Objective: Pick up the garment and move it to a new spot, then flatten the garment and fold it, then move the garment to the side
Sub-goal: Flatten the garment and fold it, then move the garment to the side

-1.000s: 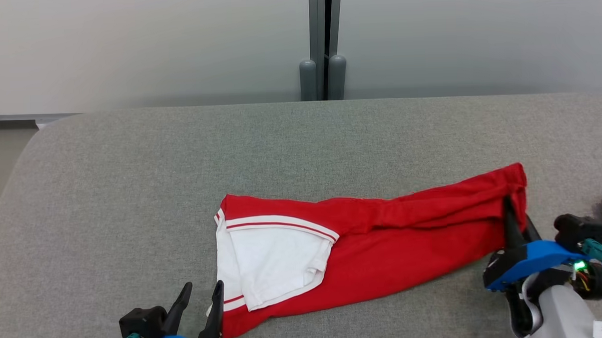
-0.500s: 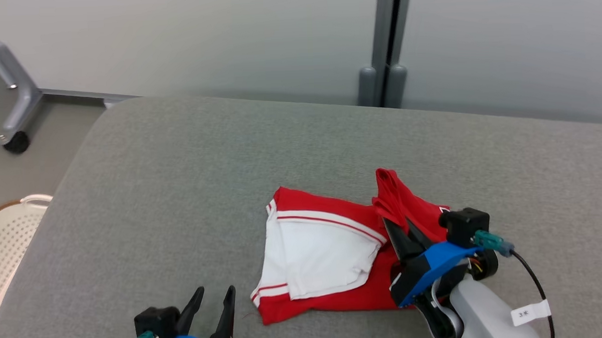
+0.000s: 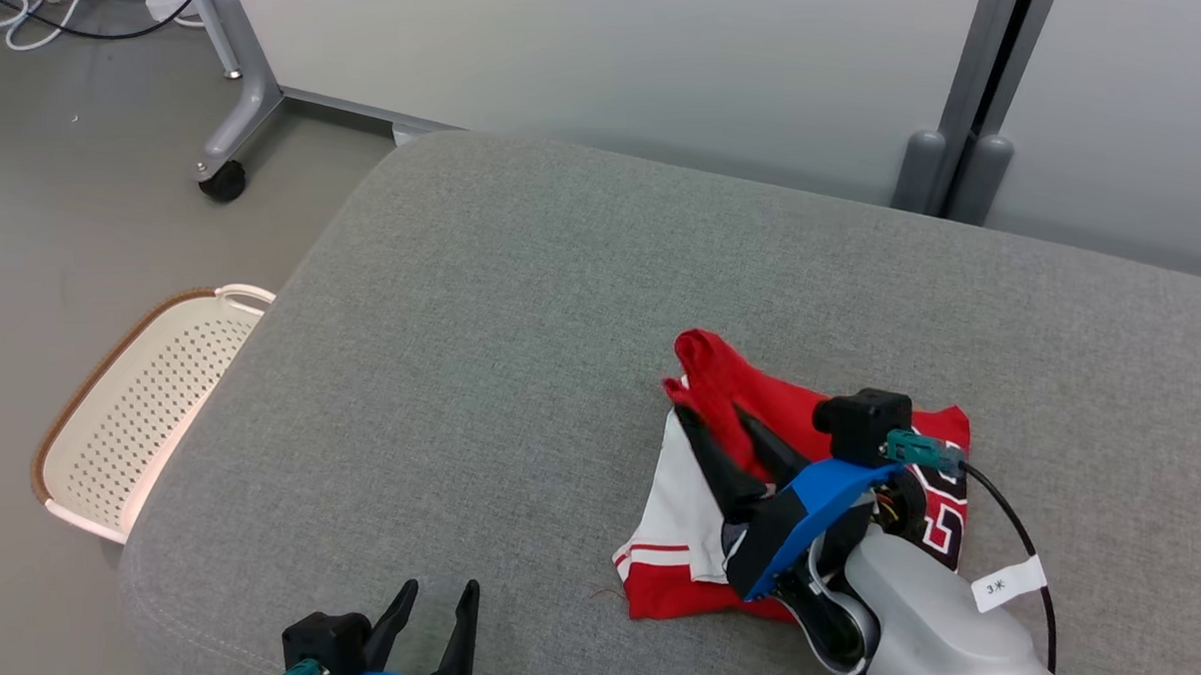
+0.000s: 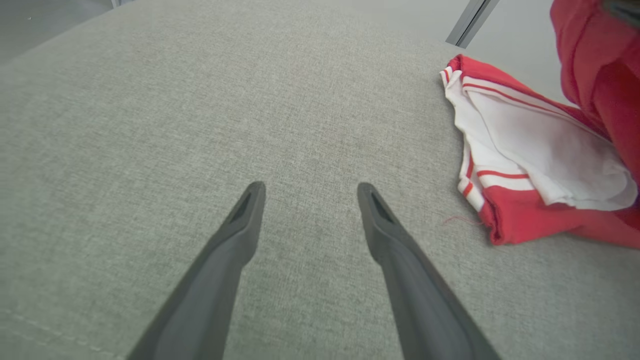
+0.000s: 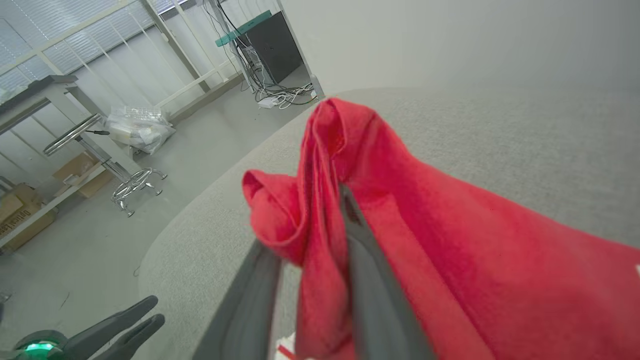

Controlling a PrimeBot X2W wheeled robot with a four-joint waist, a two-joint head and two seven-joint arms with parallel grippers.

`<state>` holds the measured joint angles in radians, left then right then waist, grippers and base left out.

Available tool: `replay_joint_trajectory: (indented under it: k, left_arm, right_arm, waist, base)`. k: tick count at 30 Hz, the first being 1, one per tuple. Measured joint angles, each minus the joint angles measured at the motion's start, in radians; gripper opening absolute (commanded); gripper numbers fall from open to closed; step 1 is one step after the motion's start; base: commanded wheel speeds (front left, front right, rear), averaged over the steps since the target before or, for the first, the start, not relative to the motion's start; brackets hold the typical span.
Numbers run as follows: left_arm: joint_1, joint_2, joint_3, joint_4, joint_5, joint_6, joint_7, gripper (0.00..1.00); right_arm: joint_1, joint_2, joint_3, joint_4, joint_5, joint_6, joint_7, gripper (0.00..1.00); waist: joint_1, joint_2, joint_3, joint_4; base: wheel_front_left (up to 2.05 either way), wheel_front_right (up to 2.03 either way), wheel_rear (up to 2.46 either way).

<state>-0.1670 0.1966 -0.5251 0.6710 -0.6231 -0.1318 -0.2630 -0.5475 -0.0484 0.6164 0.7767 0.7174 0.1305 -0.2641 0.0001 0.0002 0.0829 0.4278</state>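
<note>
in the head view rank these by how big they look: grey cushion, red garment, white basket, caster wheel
1. grey cushion, by far the largest
2. red garment and white basket: too close to rank, as the right arm hides part of the garment
3. caster wheel, smallest

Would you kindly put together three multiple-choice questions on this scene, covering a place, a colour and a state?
1. Where is the basket relative to the cushion? A on it; B on the floor beside it; C on a shelf.
2. What colours is the garment? A blue and yellow; B green; C red and white.
3. How is the left gripper? A open over bare cushion; B shut on the garment; C shut on the basket.
Answers: B, it sits lower, off the cushion's left edge; C, red cloth with white panels; A, its jaws stand apart over bare fabric.
</note>
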Motion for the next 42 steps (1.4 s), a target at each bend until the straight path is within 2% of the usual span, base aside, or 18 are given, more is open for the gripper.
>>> replay_joint_trajectory:
  k: [4, 7, 12, 18, 23, 30, 42]
  left_arm:
    - [0.000, 0.007, 0.016, 0.003, -0.001, 0.000, 0.000, 1.00]
    - [0.000, 0.005, 0.032, -0.004, 0.010, 0.000, 0.000, 1.00]
    - [0.003, 0.001, 0.086, -0.028, 0.046, 0.000, 0.000, 1.00]
    - [0.022, -0.016, 0.200, -0.087, 0.148, 0.012, 0.000, 1.00]
    - [0.049, -0.036, 0.287, -0.128, 0.234, 0.029, 0.000, 1.00]
    - [0.088, -0.058, 0.386, -0.155, 0.339, 0.043, 0.000, 1.00]
    - [0.159, -0.104, 0.501, -0.173, 0.447, 0.043, 0.000, 1.00]
  right_arm:
    - [-0.007, 0.002, 0.022, -0.062, 0.042, 0.000, 0.000, 1.00]
    - [-0.005, 0.002, -0.019, -0.076, 0.018, 0.000, 0.000, 1.00]
    - [0.038, 0.001, -0.208, -0.095, -0.133, 0.000, 0.000, 1.00]
    - [0.162, -0.002, -0.464, -0.171, -0.333, 0.000, 0.000, 1.00]
    - [0.246, -0.001, -0.562, -0.215, -0.443, 0.000, 0.000, 1.00]
    - [0.329, -0.001, -0.598, -0.241, -0.524, 0.000, 0.000, 1.00]
    - [0.393, -0.001, -0.584, -0.242, -0.541, 0.000, 0.000, 1.00]
  waist:
    - [0.0000, -0.0001, 0.003, -0.021]
    - [0.0000, 0.0000, 0.002, -0.060]
    - [0.0000, -0.0001, -0.003, -0.142]
    - [-0.0001, -0.0001, -0.015, -0.250]
    - [0.0000, 0.0000, -0.028, -0.333]
    - [-0.0001, -0.0001, -0.047, -0.421]
    - [-0.0001, -0.0001, -0.088, -0.503]
  base:
    - [0.00, 0.00, 0.00]
    - [0.00, 0.00, 0.00]
    - [0.00, 0.00, 0.00]
    - [0.00, 0.00, 0.00]
    - [0.00, 0.00, 0.00]
    - [0.00, 0.00, 0.00]
    - [0.00, 0.00, 0.00]
